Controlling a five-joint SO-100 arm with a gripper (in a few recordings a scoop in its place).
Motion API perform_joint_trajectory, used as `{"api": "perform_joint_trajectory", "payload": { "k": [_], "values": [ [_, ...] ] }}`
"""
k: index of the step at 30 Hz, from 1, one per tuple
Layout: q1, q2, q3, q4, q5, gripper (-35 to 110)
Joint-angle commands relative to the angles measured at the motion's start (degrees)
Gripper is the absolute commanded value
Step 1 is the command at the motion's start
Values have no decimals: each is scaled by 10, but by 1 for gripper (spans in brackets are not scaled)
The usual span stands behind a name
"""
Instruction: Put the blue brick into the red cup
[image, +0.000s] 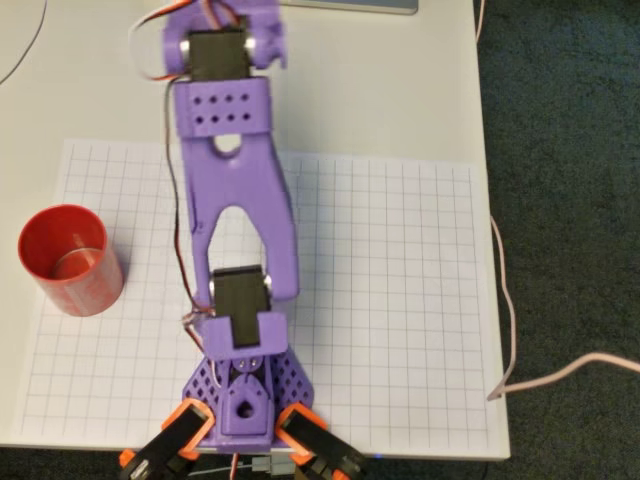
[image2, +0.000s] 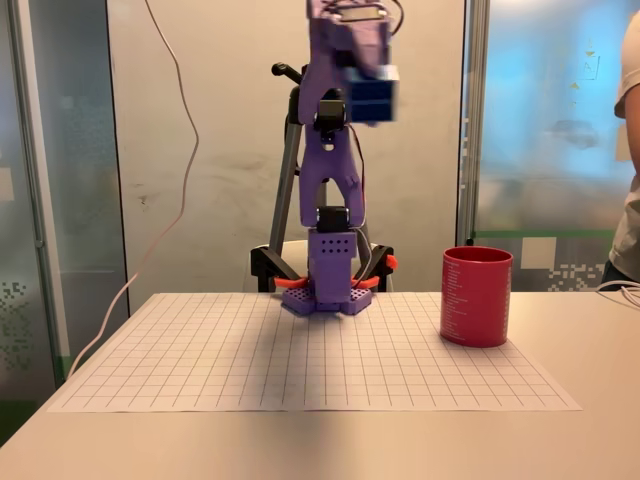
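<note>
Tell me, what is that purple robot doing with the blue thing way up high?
The purple robot arm has lifted the blue brick high above the table, gripped in its hand. The picture is blurry there, so it seems to be moving. The red cup stands upright on the grid paper, off to the left in the overhead view, and looks empty from above. The brick is not over the cup yet. A person stands at the right edge.
</note>
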Motion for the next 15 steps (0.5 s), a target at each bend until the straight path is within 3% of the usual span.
{"api": "perform_joint_trajectory", "payload": {
  "k": [1, 10, 15],
  "values": [
    [-137, 34, -39, 40, 33, 0],
    [-382, 5, -18, 153, 66, 0],
    [-468, 4, 62, 174, 92, 0]
  ]
}}
